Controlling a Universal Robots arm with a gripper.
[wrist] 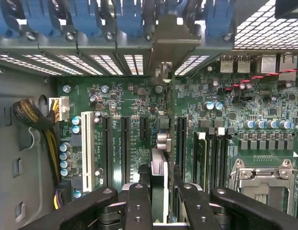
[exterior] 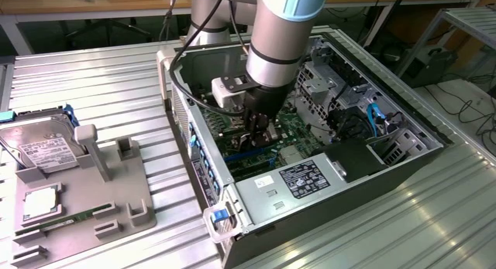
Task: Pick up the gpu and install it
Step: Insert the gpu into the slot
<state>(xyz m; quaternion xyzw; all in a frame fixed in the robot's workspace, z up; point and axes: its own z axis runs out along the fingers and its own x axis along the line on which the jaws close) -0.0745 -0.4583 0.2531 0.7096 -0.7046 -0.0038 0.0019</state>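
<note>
Exterior view, left: grey fixture tray (exterior: 116, 193) on the worktop (exterior: 101, 83) bearing a hard drive (exterior: 43, 144). Centre: open computer case (exterior: 256, 193); the hand (exterior: 259, 142), narrowly closed, holds the gpu (wrist: 159, 158) edge-on over the motherboard (wrist: 225, 124) slots.

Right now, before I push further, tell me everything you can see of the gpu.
In the wrist view the gpu is seen edge-on, a thin green card standing upright over the motherboard among the black expansion slots. Its dull silver metal bracket sits at the far end, against the case's vented rear slots. The gripper clamps the near end. Whether its edge is seated in a slot cannot be told.
</note>
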